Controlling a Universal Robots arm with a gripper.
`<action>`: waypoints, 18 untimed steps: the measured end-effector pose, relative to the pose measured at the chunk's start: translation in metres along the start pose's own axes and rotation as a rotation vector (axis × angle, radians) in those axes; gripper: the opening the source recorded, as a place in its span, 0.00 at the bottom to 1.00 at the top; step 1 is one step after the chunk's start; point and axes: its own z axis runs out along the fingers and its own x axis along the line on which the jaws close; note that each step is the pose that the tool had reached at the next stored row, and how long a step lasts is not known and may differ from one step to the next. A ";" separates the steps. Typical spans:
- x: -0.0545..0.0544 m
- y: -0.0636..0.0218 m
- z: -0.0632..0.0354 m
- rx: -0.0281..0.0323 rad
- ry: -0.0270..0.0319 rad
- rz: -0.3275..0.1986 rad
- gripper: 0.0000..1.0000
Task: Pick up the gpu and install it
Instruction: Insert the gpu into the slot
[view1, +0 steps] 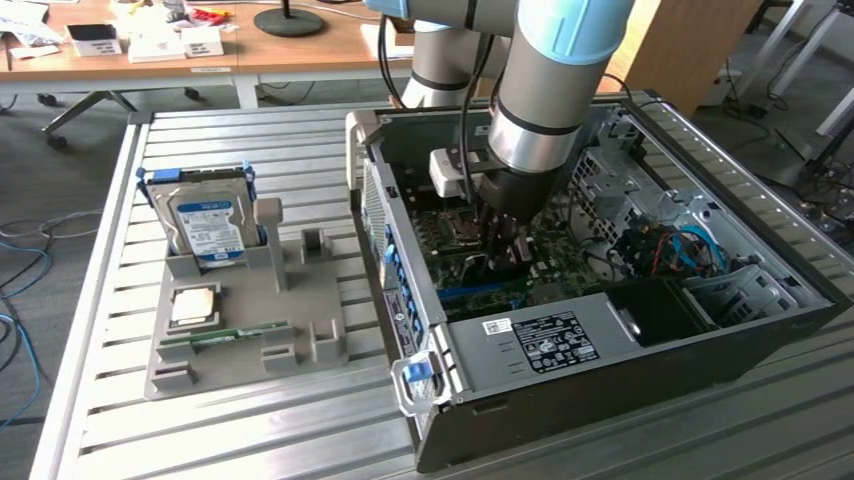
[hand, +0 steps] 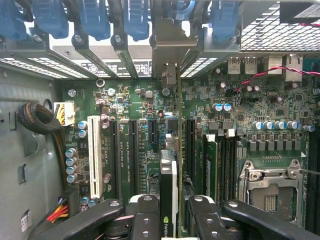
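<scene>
My gripper (view1: 505, 252) reaches down inside the open computer case (view1: 400, 250), over the motherboard (view1: 567, 262). In the wrist view the gpu (hand: 169, 175) stands edge-on between my two black fingers (hand: 145, 220), a green board with a dark cooler face and a logo near my gripper (hand: 172, 222). The gripper is shut on the card. Its silvery end bracket (hand: 170, 50) meets the case's rear slot wall. The card's lower edge runs along a black expansion slot on the motherboard (hand: 130, 100); whether it is seated I cannot tell.
A white slot (hand: 93, 155), memory sticks (hand: 212, 160) and the CPU socket (hand: 270, 190) flank the card. Blue slot latches (hand: 135, 17) line the rear wall. Beside the case, a grey fixture (view1: 314, 345) holds a hard drive (view1: 214, 215), a CPU (view1: 194, 305) and a memory stick (view1: 227, 337).
</scene>
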 end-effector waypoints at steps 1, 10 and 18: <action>0.000 0.0000 0.0001 0.0000 0.0002 0.000 0.27; 0.000 0.0000 0.0014 0.0000 0.0000 0.000 0.27; 0.000 0.0000 0.0031 0.0000 0.0000 0.000 0.27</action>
